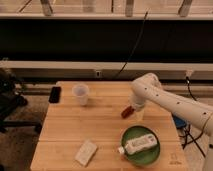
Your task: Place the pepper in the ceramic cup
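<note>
The pepper [126,112], small and dark red, lies on the wooden table [100,122] right of centre. The white ceramic cup [80,94] stands upright at the back left of the table, well apart from the pepper. My gripper [135,106] hangs from the white arm that reaches in from the right. It is low over the table, right at the pepper's right end. The arm's wrist hides where the gripper meets the pepper.
A green plate [131,135] with a white capped bottle [139,144] lying on it sits just in front of the pepper. A pale flat block [86,152] lies at the front left. A black phone [55,94] lies at the table's back left edge.
</note>
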